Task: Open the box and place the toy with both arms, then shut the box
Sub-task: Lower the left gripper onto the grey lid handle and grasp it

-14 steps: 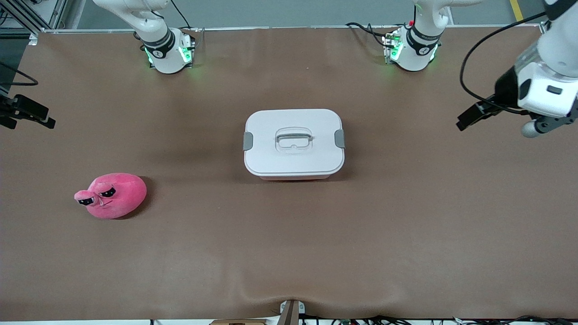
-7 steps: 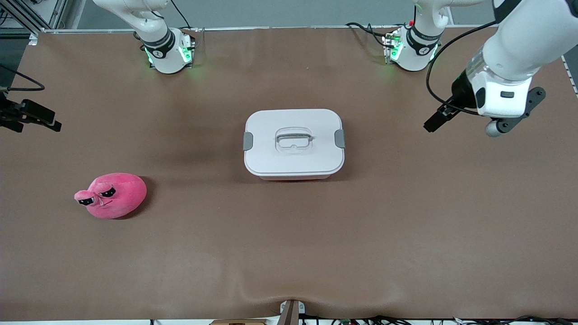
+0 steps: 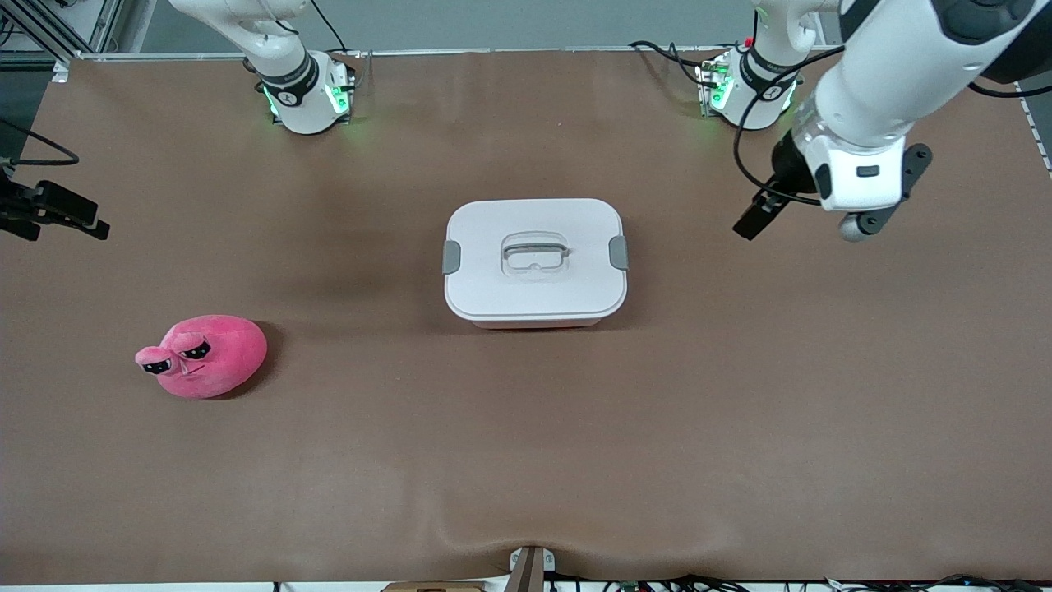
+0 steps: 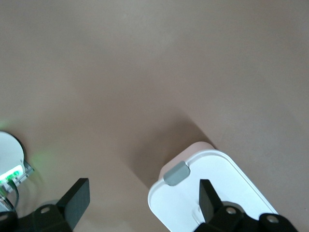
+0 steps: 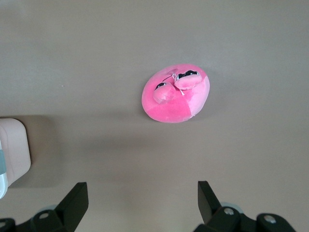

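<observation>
The box [image 3: 534, 279], pale pink with a white lid, stands shut at the table's middle. A grey clip [image 3: 451, 256] sits on each short side, and the handle [image 3: 535, 251] lies in the lid's recess. In the left wrist view one clip [image 4: 176, 173] and a lid corner [image 4: 227, 174] show. My left gripper [image 3: 754, 219] hangs open over bare table beside the box, toward the left arm's end. The toy [image 3: 201, 356], a pink plush blob, lies nearer the front camera, toward the right arm's end. My right gripper [image 3: 51, 212] hovers open at that table end, with the toy [image 5: 176, 99] ahead of it.
Both arm bases [image 3: 308, 94] [image 3: 748, 90] glow green along the table's edge farthest from the front camera. A brown mat [image 3: 526, 444] covers the table. A small bracket rises at the edge nearest the front camera.
My left arm has swung in from its end of the table toward the box, its gripper still open. The right gripper shifted only slightly. Box and toy have not moved.
</observation>
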You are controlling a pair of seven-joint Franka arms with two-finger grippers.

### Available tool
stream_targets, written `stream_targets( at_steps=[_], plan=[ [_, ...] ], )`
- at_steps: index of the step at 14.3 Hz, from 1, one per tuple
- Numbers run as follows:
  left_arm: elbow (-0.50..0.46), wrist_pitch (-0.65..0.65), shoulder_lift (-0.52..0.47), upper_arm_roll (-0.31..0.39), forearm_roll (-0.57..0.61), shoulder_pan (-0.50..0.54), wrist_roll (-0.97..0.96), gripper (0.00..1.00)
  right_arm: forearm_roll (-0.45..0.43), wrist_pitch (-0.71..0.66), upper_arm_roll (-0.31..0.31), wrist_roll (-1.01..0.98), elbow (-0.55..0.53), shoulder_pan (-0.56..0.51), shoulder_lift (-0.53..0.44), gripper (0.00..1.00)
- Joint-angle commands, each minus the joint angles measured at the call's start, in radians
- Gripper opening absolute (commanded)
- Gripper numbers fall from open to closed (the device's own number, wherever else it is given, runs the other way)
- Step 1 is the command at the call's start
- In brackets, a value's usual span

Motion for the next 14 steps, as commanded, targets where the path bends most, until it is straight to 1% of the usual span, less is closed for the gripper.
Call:
stream_targets(
  at_steps=[1, 9, 12, 14],
  plan=[
    [0.024, -0.003, 0.028, -0.016, -0.012, -0.021, -0.095, 1.00, 0.013, -0.010, 0.005, 0.010, 0.019, -0.011, 0.004, 1.00],
    [0.026, 0.080, 0.116, -0.014, 0.003, -0.173, -0.443, 1.00, 0.011, -0.010, 0.001, 0.009, 0.022, -0.012, 0.004, 1.00],
    [0.026, 0.129, 0.151, -0.014, 0.005, -0.211, -0.592, 1.00, 0.010, -0.010, 0.001, 0.006, 0.022, -0.014, 0.004, 1.00],
    [0.024, 0.158, 0.176, -0.016, 0.003, -0.236, -0.641, 1.00, 0.008, -0.010, 0.001, 0.006, 0.022, -0.016, 0.004, 1.00]
  ],
)
